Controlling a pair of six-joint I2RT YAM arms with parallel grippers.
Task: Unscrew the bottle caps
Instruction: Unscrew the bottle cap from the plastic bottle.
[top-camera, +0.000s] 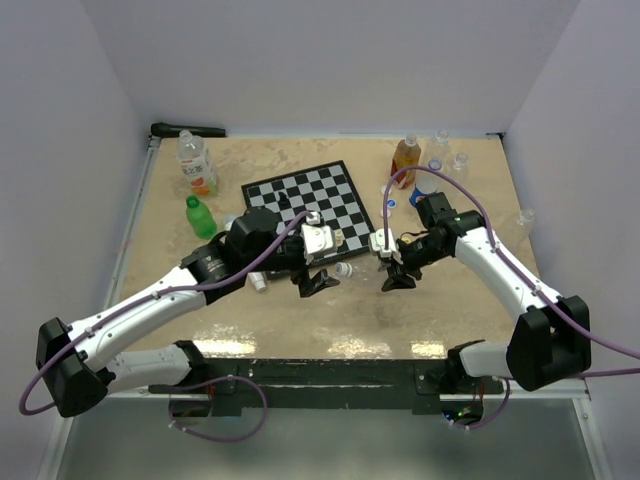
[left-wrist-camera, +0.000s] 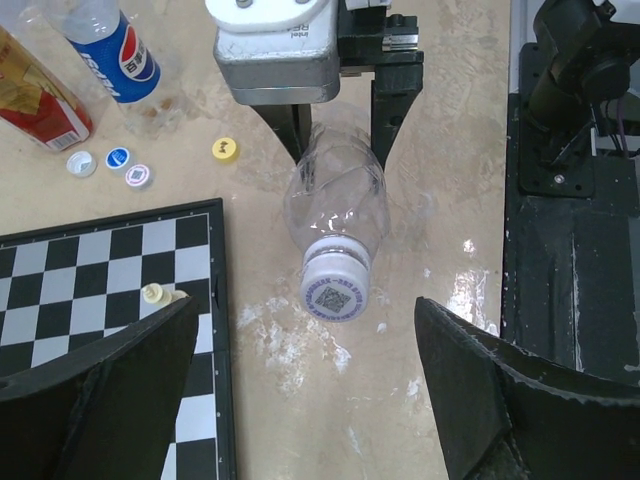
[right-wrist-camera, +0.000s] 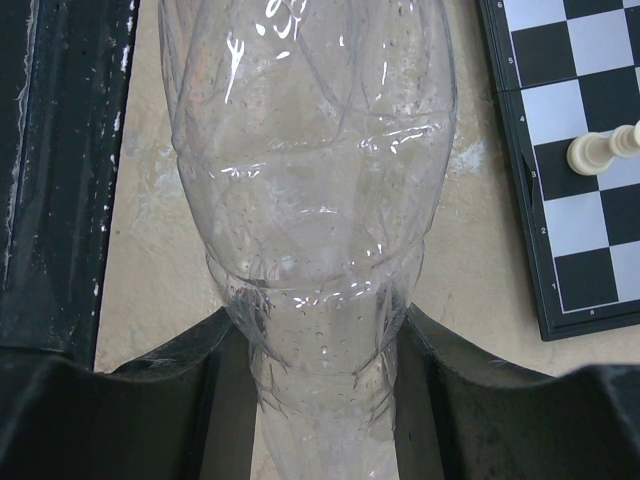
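A clear, label-free bottle (left-wrist-camera: 335, 205) is held up off the table between my two grippers, and it fills the right wrist view (right-wrist-camera: 310, 150). Its white cap (left-wrist-camera: 335, 285) with a printed code points at my left gripper and shows in the top view (top-camera: 343, 270). My right gripper (right-wrist-camera: 315, 400) is shut on the bottle's body, one finger on each side. My left gripper (left-wrist-camera: 310, 390) is open, its jaws wide apart just short of the cap and not touching it. Both grippers also show in the top view, left (top-camera: 318, 280) and right (top-camera: 393, 272).
A chessboard (top-camera: 308, 200) with a few pieces lies behind the grippers. Loose yellow (left-wrist-camera: 225, 150), blue (left-wrist-camera: 118, 157) and white (left-wrist-camera: 80, 163) caps lie by a Pepsi bottle (left-wrist-camera: 110, 45) and an orange-labelled bottle (left-wrist-camera: 35, 90). A green bottle (top-camera: 200, 215) stands at the left.
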